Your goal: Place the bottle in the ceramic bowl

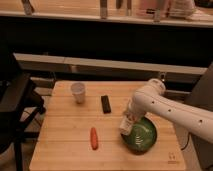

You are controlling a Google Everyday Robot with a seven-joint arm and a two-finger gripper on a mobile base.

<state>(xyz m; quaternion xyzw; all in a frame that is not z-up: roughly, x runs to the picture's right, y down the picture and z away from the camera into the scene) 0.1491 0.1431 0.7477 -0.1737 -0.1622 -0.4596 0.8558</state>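
A green ceramic bowl (141,135) sits on the wooden table (65,135) at the right front. My gripper (127,124) hangs over the bowl's left rim and holds a pale bottle (125,127) upright, its lower end at the rim. My white arm (170,107) reaches in from the right.
A white cup (78,92) stands at the table's back left. A black rectangular object (106,104) lies behind the bowl. An orange carrot-like object (94,138) lies at the front middle. A dark chair (15,107) stands to the left of the table.
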